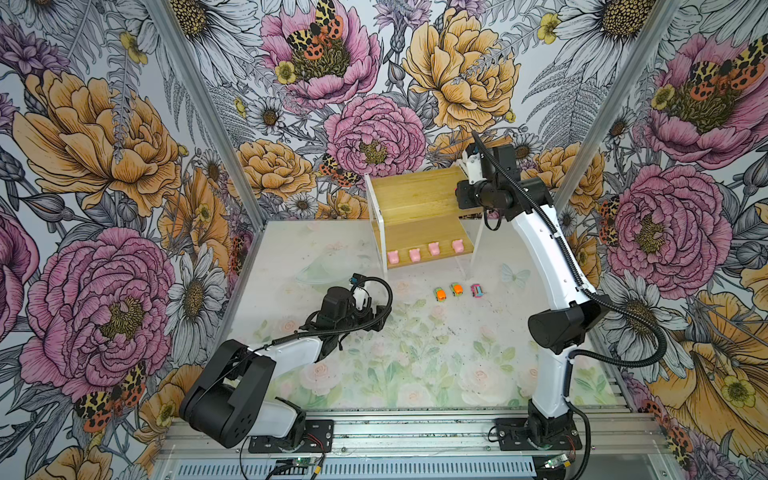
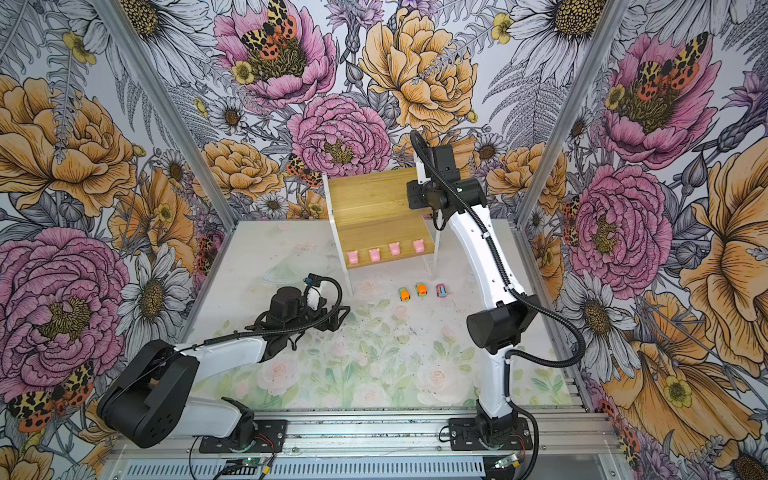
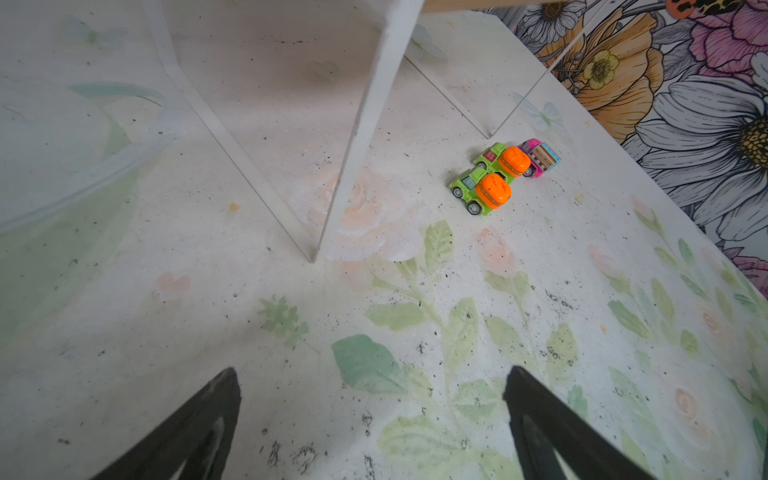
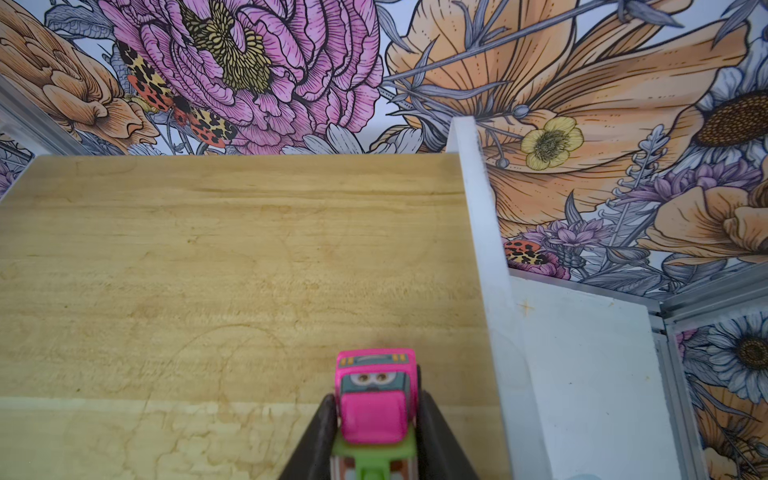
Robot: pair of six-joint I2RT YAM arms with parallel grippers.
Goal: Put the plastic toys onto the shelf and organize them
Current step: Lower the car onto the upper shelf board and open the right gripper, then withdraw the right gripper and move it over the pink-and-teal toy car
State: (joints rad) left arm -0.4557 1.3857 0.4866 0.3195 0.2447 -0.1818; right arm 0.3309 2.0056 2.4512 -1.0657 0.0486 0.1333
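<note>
The shelf (image 1: 411, 195) stands at the back of the table. Several pale pink figures (image 1: 414, 254) sit in a row on its lower board. My right gripper (image 4: 377, 401) hovers over the right end of the upper board (image 4: 232, 266), shut on a pink car (image 4: 376, 374) with a green base that pokes out past the fingertips. On the table in front of the shelf are two orange-and-green cars (image 1: 439, 294) (image 3: 484, 193) and another pink car (image 1: 477, 290) (image 3: 540, 156). My left gripper (image 3: 372, 372) is open and empty, low over the table, left of the cars.
A pale green shape is printed on the table left of the shelf. The shelf's white leg (image 3: 361, 137) stands ahead of my left gripper. Floral walls close in the back and both sides.
</note>
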